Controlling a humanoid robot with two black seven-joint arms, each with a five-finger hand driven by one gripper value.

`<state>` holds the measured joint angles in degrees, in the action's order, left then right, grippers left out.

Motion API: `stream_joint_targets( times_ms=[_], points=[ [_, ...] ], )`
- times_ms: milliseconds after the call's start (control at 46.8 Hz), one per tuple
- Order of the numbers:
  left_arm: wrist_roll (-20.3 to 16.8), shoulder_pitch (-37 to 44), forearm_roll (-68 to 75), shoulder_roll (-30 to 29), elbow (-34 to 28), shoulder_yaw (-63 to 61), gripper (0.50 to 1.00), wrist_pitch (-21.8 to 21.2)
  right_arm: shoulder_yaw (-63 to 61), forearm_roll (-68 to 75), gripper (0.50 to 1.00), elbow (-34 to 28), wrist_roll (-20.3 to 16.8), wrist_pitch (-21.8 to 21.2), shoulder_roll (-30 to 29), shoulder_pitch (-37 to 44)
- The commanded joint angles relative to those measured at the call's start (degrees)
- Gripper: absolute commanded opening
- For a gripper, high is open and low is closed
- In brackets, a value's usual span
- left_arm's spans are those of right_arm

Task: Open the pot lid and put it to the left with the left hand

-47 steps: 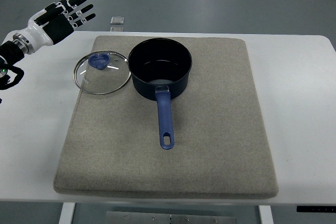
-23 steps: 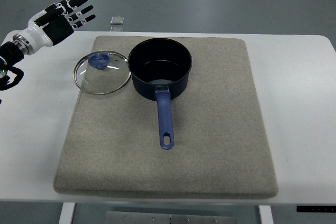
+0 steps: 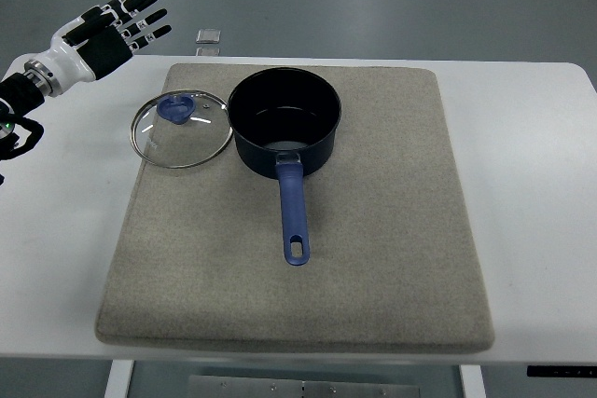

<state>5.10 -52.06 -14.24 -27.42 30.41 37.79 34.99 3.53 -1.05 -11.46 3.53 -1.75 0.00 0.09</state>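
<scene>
A dark blue pot (image 3: 284, 121) with a long blue handle (image 3: 293, 216) stands uncovered on the grey mat (image 3: 373, 230). Its glass lid (image 3: 181, 129), with a blue knob (image 3: 174, 107), lies flat on the mat just left of the pot, overhanging the mat's left edge a little. My left hand (image 3: 117, 23) is raised at the top left, beyond the table's far left corner, with its fingers spread and holding nothing. It is well apart from the lid. The right hand is out of view.
The mat lies on a white table (image 3: 536, 184). A small grey block (image 3: 209, 37) sits on the floor beyond the table's far edge.
</scene>
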Motion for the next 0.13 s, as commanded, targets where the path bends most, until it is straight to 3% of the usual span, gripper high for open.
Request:
stream_joint_targets(
  times_ms=[0,107],
  points=[
    [0.00,-0.15,0.00,0.00,0.00,0.00,0.992,0.01,-0.19,0.17,0.917,0.03,-0.19,0.08,0.00,0.00],
    [0.00,-0.24,0.00,0.17,0.00,0.00,0.992,0.01,-0.19,0.17,0.917,0.12,-0.19,0.17,0.00,0.00]
  ],
)
